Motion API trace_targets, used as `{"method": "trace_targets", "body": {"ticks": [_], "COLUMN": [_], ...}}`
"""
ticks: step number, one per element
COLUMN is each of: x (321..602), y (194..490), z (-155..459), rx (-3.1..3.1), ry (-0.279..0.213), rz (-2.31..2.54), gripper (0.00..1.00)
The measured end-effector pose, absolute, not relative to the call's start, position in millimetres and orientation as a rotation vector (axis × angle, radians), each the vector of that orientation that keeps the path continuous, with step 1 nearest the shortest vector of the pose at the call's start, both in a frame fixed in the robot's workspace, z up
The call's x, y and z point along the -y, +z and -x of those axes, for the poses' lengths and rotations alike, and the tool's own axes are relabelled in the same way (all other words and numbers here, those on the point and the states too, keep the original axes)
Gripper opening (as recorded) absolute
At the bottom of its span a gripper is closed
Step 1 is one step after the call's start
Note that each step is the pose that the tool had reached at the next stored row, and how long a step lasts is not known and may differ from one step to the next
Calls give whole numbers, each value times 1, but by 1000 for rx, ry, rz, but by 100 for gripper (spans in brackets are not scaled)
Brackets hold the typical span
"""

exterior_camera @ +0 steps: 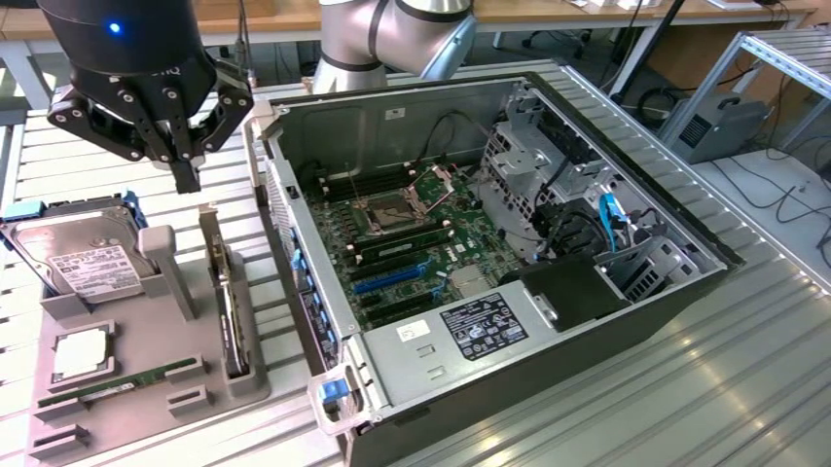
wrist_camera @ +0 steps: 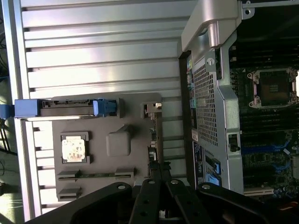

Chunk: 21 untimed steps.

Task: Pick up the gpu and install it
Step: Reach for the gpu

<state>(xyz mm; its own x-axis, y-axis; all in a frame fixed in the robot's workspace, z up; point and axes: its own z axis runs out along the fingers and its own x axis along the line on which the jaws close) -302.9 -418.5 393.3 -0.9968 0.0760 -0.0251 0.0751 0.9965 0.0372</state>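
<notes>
End effector (exterior_camera: pixel 186 181) closed, empty, over the gpu (exterior_camera: pixel 230 302); ribbed metal table (exterior_camera: pixel 649 389), wooden desks (exterior_camera: pixel 260 14) behind.

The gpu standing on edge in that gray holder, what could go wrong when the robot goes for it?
1. The gripper hangs shut above the gpu; lowered like that, it might hit the card's thin top edge instead of straddling it.
2. A gray post stands close beside the card; an off approach might bump it.
3. Cables crowd the computer case and may snag the card.
</notes>
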Motion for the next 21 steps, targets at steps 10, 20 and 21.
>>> {"method": "trace_targets", "body": {"ticks": [10, 20, 21], "x": [421, 436, 440], "y": [393, 393, 393], "z": [303, 303, 303], "rx": [-3112, -3112, -3112], "ry": [57, 56, 56], "rz": [-118, -118, -118], "gripper": [11, 11, 11]}}
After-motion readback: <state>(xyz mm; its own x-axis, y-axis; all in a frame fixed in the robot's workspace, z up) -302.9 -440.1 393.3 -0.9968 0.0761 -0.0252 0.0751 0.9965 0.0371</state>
